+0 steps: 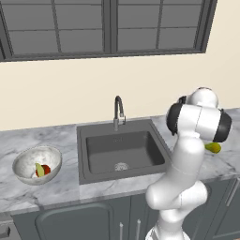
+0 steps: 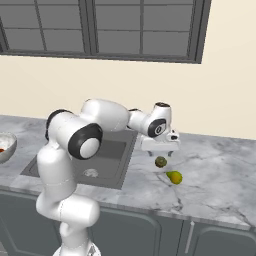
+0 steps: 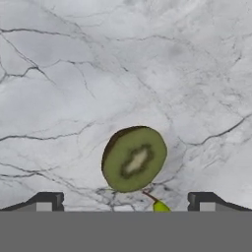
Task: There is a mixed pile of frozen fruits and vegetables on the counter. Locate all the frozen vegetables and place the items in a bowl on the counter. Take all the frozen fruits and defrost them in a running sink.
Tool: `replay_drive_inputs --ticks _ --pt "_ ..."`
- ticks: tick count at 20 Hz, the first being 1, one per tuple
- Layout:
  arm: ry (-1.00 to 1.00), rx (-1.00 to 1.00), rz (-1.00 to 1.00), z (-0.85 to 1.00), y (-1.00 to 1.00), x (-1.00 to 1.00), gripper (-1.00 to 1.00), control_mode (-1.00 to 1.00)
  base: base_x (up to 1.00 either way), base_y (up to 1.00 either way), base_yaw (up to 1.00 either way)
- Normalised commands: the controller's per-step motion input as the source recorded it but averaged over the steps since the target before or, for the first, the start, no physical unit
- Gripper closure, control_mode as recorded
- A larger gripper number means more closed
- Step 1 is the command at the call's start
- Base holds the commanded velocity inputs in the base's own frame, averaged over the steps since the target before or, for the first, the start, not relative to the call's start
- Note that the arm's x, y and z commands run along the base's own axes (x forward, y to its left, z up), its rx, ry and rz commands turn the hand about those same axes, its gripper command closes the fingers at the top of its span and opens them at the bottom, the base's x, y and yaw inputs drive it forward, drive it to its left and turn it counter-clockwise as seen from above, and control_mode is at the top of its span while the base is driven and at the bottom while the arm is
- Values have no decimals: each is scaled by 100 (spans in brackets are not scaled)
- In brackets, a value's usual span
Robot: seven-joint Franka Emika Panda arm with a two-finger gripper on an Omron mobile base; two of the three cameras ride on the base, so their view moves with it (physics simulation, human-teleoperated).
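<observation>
Hand view: my gripper (image 3: pixel 125 202) is spread wide and empty, the kiwi half (image 3: pixel 134 158) lying on the counter (image 3: pixel 74 74) straight ahead between my fingertips, cut face up. The pear (image 2: pixel 174 177) lies just beside it, toward the counter's front edge. The bowl (image 1: pixel 23 161), left of the empty sink (image 1: pixel 123 152), holds the tomato (image 1: pixel 45 169) and the pale wedge (image 1: pixel 40 169).

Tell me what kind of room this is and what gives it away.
A kitchen, rendered rather than real: a dark recessed sink with a curved faucet set into a marble counter over dark grey cabinets, under a window.
</observation>
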Motion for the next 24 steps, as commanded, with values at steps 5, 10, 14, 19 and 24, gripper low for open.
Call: replay_drive_inputs --ticks 5,10,14,19,24 --pt "1 0 0 -25 -11 27 -100 -100 0 0 0" --pt "5 0 0 -27 2 0 -100 -100 0 0 0" --pt "11 0 0 -35 13 0 -100 -100 0 0 0" --pt "2 1 2 -28 -9 18 -100 -100 0 0 0" --pt "5 1 1 -26 -8 4 100 -100 0 0 0"
